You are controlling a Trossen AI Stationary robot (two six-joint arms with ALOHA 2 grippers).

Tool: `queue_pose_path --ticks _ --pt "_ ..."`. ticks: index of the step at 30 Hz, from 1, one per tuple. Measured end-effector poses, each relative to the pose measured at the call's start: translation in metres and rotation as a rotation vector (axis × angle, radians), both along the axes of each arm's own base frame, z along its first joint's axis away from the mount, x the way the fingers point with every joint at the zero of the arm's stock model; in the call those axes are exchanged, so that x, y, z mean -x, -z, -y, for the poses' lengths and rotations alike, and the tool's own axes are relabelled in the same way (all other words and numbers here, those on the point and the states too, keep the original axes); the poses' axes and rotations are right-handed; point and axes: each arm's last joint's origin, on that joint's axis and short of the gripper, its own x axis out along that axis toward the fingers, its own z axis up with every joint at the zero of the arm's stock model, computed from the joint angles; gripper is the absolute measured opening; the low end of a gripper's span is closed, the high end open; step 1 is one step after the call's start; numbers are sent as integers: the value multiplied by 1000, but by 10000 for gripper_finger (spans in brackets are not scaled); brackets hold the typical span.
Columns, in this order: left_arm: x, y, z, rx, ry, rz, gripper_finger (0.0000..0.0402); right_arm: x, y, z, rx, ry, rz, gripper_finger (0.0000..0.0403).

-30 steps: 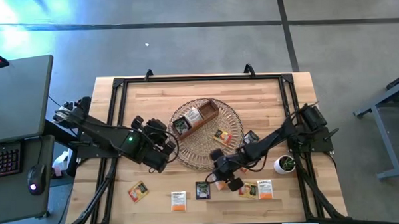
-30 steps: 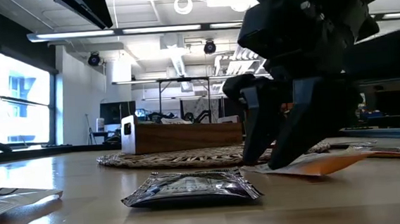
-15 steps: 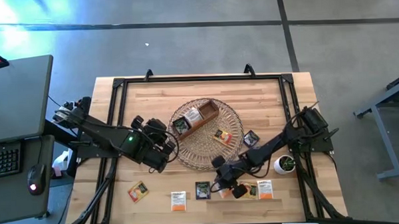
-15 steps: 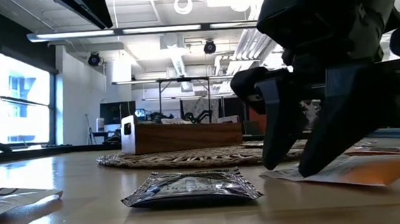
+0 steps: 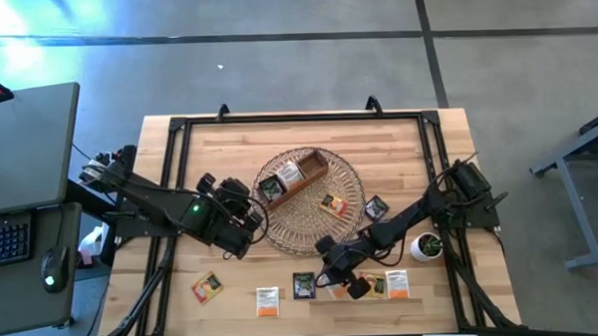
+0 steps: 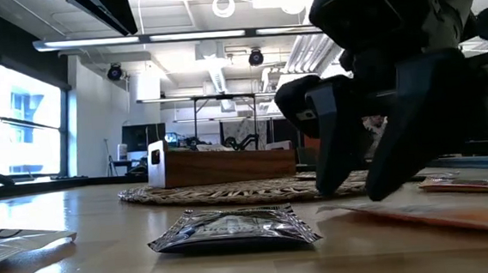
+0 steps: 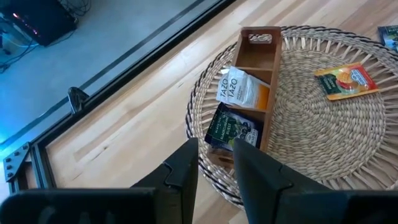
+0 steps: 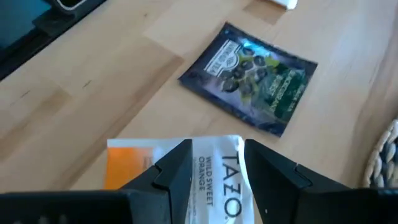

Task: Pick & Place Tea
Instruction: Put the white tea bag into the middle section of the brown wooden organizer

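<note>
a: what do you have under your right claw (image 5: 340, 279) now?

b: you have it low at the near edge of the pale wooden table (image 5: 398, 145), fingers (image 8: 177, 168) parted and unclenched, straddling a flat orange-and-white paper tea sachet (image 8: 214, 177) that lies on the wood just beneath the tips. from table height the fingertips stand over the sachet; whether they touch it, you cannot tell. nothing is gripped.

a: and around that claw?

b: just beside it, toward the left arm, lies a dark blue-black foil sachet (image 8: 252, 78), flat on the boards. past that sit an orange-and-white sachet (image 5: 268, 301) and an orange one (image 5: 206, 286), well apart from the claw. on its other side, close by, is a white-and-orange sachet (image 5: 396, 283), and a small white pot with a green plant (image 5: 425, 246) stands near the arm.

a: your left claw (image 5: 249, 218)?

b: it waits at the rim of the round woven wicker mat (image 7: 323, 134), fingers a little apart, holding nothing. ahead of it the brown wooden compartment tray (image 7: 258, 53) holds a white sachet (image 7: 242, 90) and a dark green one (image 7: 230, 127); an orange-and-green sachet (image 7: 345, 81) lies on the mat beyond.
</note>
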Motion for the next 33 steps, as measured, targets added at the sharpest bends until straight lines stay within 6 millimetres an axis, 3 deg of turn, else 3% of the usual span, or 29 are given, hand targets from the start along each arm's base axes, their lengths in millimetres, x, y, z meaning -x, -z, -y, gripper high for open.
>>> queue_pose_path --ticks 12,17,21,27,33 --pt "0 0 0 -1 1 0 99 2 5 10 46 26 -74 142" --pt "0 0 0 0 1 0 99 6 17 12 64 29 -103 133" --pt "0 0 0 -1 1 0 99 7 28 12 109 23 -113 103" --pt "0 0 0 0 1 0 99 6 31 13 125 16 -104 10" --pt "0 0 0 -2 3 -3 99 6 13 13 82 25 -52 15"
